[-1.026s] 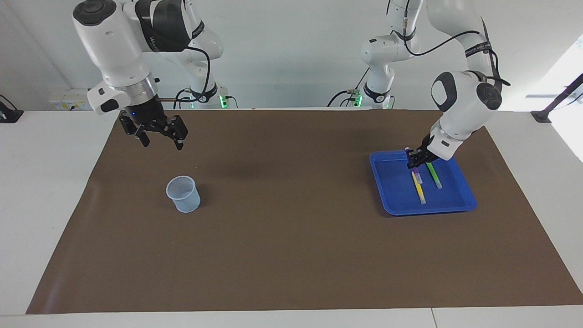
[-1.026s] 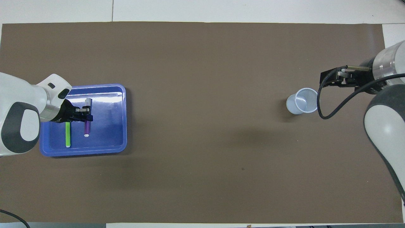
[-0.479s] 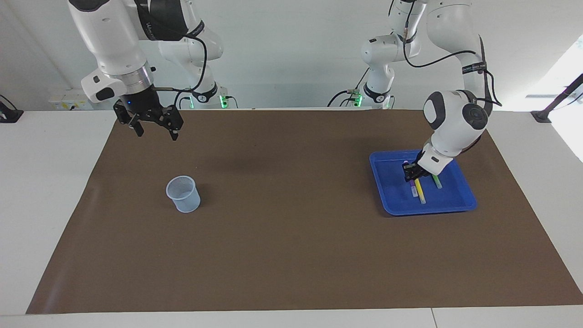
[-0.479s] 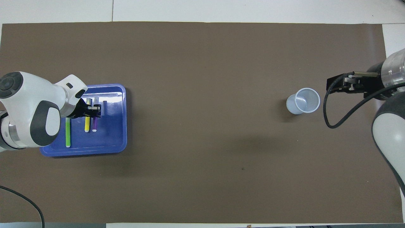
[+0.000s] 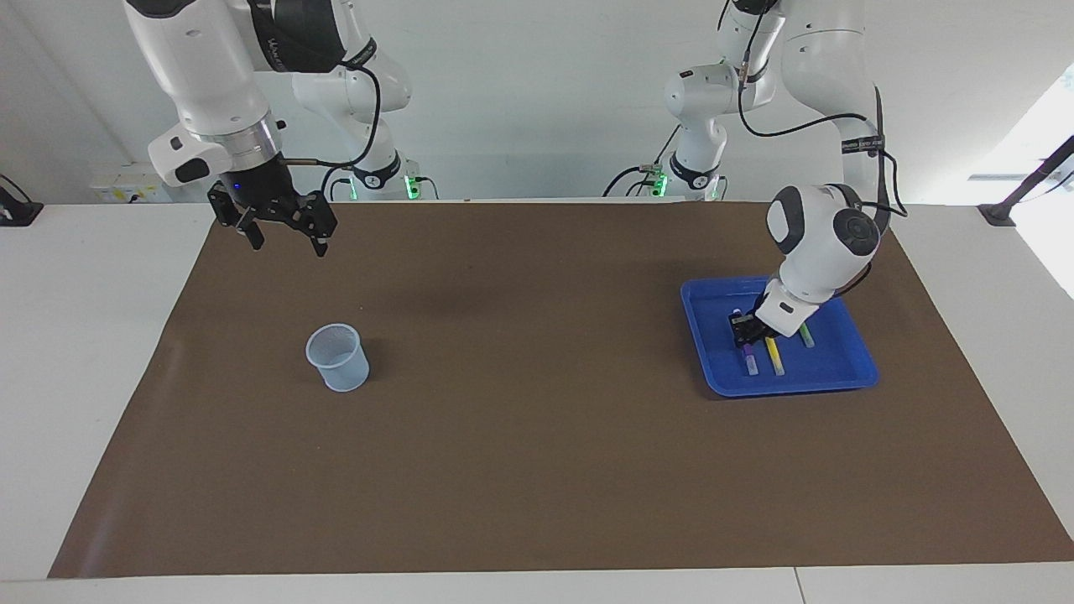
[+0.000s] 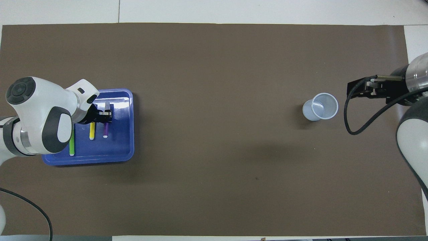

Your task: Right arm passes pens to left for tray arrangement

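Note:
The blue tray sits at the left arm's end of the table. My left gripper is down inside it, shut on the middle of the purple pen. Whether the pen's lower end touches the tray floor I cannot tell. The yellow pen lies in the tray right beside it, and the green pen lies further toward the tray's outer side. My right gripper hangs open and empty, high over the right arm's end of the mat.
A pale blue plastic cup stands upright on the brown mat at the right arm's end. A black cable loops from the right wrist close to the cup.
My left gripper has come down into the tray with the purple pen and shifted past the yellow pen toward the tray's inner side. The right gripper has risen and drawn back from over the cup.

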